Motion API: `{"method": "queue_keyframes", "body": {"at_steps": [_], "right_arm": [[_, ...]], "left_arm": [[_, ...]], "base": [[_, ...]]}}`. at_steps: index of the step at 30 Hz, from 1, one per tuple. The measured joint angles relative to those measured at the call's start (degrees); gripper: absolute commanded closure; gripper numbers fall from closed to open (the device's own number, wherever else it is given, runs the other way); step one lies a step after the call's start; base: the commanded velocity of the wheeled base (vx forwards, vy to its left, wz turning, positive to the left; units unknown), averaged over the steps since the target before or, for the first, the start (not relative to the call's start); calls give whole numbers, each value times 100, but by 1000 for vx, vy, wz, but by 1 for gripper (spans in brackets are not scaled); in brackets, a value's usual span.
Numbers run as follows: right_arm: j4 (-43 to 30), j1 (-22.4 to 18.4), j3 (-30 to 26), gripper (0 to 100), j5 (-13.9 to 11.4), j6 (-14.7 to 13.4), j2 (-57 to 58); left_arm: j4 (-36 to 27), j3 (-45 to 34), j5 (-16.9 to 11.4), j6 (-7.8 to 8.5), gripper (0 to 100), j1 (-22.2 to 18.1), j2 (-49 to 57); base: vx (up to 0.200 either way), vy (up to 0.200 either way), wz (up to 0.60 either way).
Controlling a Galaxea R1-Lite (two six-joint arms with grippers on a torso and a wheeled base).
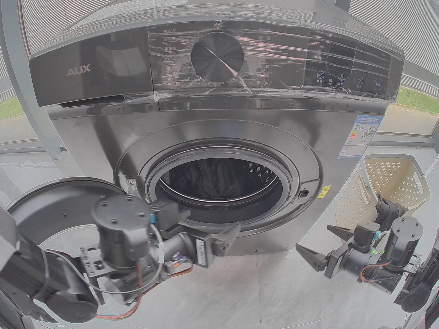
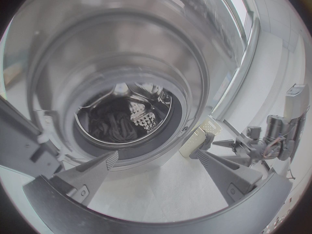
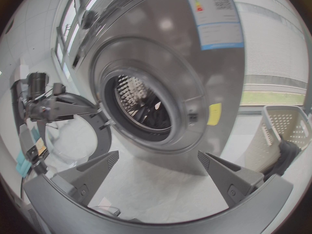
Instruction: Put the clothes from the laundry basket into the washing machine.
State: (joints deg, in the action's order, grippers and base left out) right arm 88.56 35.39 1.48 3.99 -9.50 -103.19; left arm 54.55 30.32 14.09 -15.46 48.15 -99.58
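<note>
The washing machine stands with its round door swung open to the left. Dark clothes lie in the drum, seen also in the left wrist view and the right wrist view. My left gripper hangs low in front of the drum's mouth, open and holding nothing. My right gripper is open and empty too, between the machine and the beige laundry basket. A dark garment hangs over the basket's near rim.
The basket stands on the pale tiled floor close against the machine's right side. The open door takes up the space at the lower left. Windows and blinds run behind the machine.
</note>
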Motion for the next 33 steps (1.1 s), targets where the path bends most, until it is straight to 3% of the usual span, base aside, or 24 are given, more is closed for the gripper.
{"method": "queue_keyframes", "body": {"at_steps": [4, 8, 15, 20, 27, 33], "right_arm": [[-7, -588, -35, 0, 50, 80, 319], [-112, -885, -44, 0, 99, 167, 634], [-1453, -1069, -49, 0, 113, 310, 1504], [-2616, -1174, -49, 0, 160, 349, 2332], [-3691, -1423, -49, 0, 217, 369, 3713], [-4904, -1755, -49, 0, 222, 393, 5074]], "left_arm": [[49, -664, 49, -28, 0, -157, 783], [90, -1167, 46, -20, 0, -364, 1386], [128, -1753, 55, 77, 0, -709, 2103], [145, -2175, 46, 317, 0, -1081, 2549], [77, -2653, 52, 688, 0, -1414, 3426], [-556, -2865, 178, 911, 0, -1585, 4369]], "base": [[0, 0, 0], [0, 0, 0], [-57, 0, 0], [-200, 0, 0], [-200, 0, 0], [-33, 0, 0]]}}
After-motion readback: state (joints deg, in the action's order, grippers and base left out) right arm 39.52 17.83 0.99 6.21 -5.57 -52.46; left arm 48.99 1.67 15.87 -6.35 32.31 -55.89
